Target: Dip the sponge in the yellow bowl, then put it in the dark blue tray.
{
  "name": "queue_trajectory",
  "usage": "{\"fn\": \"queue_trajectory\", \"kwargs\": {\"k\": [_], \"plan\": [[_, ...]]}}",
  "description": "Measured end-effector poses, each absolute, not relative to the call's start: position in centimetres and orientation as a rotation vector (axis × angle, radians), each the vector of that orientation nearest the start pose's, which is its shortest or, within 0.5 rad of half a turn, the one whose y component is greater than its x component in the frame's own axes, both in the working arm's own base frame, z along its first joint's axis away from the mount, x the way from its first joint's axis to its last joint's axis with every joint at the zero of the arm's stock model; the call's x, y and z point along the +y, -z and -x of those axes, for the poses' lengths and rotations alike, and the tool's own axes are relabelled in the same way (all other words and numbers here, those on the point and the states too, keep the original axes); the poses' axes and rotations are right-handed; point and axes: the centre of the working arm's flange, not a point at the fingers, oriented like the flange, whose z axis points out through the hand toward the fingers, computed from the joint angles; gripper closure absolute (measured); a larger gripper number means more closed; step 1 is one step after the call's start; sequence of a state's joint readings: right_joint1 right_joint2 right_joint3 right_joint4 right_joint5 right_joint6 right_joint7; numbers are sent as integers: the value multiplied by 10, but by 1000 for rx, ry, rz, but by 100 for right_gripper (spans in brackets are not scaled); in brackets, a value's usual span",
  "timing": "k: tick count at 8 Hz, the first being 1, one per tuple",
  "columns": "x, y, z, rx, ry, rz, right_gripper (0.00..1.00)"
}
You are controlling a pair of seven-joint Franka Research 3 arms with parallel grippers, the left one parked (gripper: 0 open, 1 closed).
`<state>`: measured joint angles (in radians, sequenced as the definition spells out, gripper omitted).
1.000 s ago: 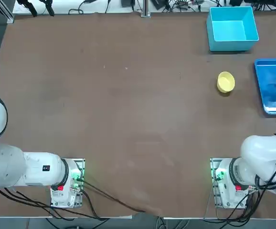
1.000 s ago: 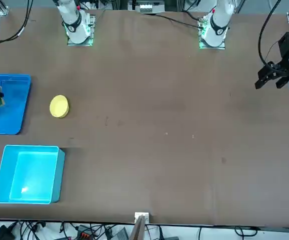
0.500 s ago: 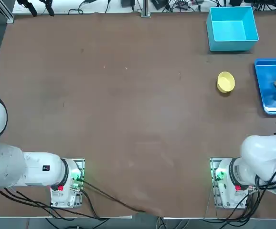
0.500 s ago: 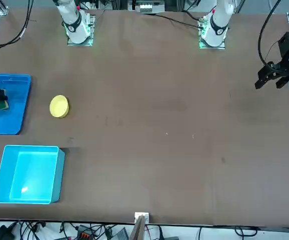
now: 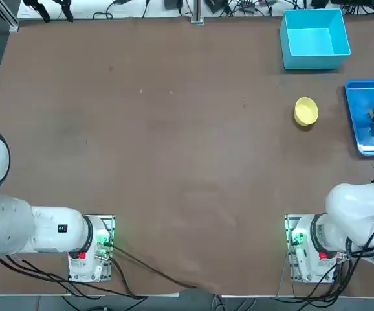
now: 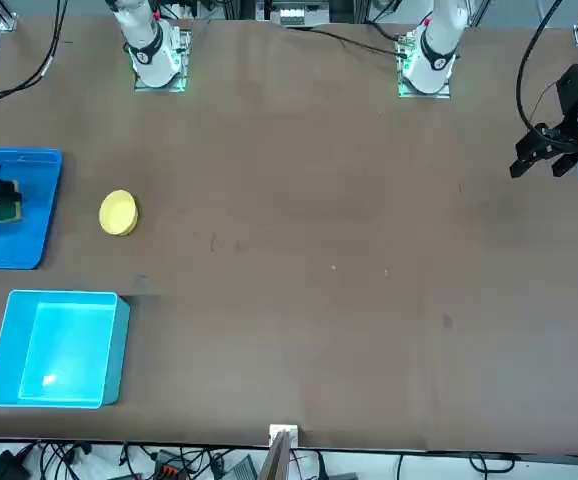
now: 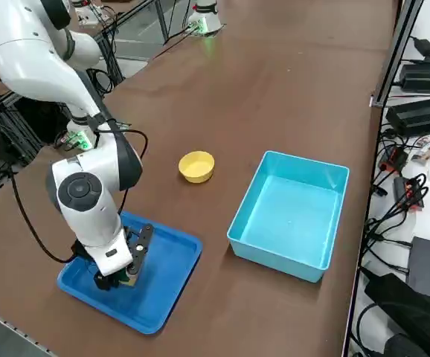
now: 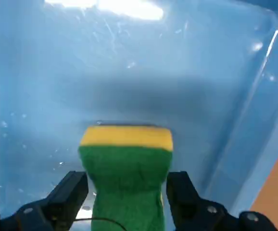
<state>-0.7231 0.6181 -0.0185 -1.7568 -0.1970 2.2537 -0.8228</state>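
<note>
Right hand (image 8: 127, 195) is hanging low inside the dark blue tray (image 7: 172, 256) w/ fingers (image 8: 67, 195) spread, gripping nothing, sponge (image 8: 125, 168) lying btwn them on tray floor, green side showing, yellow bowl (image 5: 306, 111) sitting nearby on desk (image 5: 174, 129).

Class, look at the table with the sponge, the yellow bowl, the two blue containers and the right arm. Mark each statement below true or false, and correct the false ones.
1. The sponge lies in the dark blue tray. True.
2. The right gripper has its fingers spread, one on each side of the sponge. True.
3. The yellow bowl sits inside the light cyan bin. False: it stands on the bare table, apart from the bin.
4. The sponge's top is red. False: green over a yellow body.
5. The light cyan bin holds the sponge. False: nothing shows in it.
</note>
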Motion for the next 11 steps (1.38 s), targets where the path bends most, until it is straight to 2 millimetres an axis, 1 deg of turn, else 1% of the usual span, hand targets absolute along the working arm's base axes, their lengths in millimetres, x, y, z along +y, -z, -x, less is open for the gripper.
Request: {"fn": "queue_trajectory", "kwargs": {"k": [1,2,3,4,5,6,7,9,10,11], "plan": [[-444,-221,-480,-330,-312,3130,0],[-443,-247,-482,-307,-309,3123,0],[-439,-281,-484,-290,-298,3119,0],[-431,-320,-487,-288,-280,3126,0],[-417,-360,-492,-286,-254,3146,0],[-399,-399,-498,-290,-221,3168,0],[-376,-438,-506,-291,-165,3160,0],[-329,-511,-524,-220,-61,3074,0],[-310,-546,-531,-175,-38,3054,0],[-290,-572,-538,-141,-40,3049,0]]}}
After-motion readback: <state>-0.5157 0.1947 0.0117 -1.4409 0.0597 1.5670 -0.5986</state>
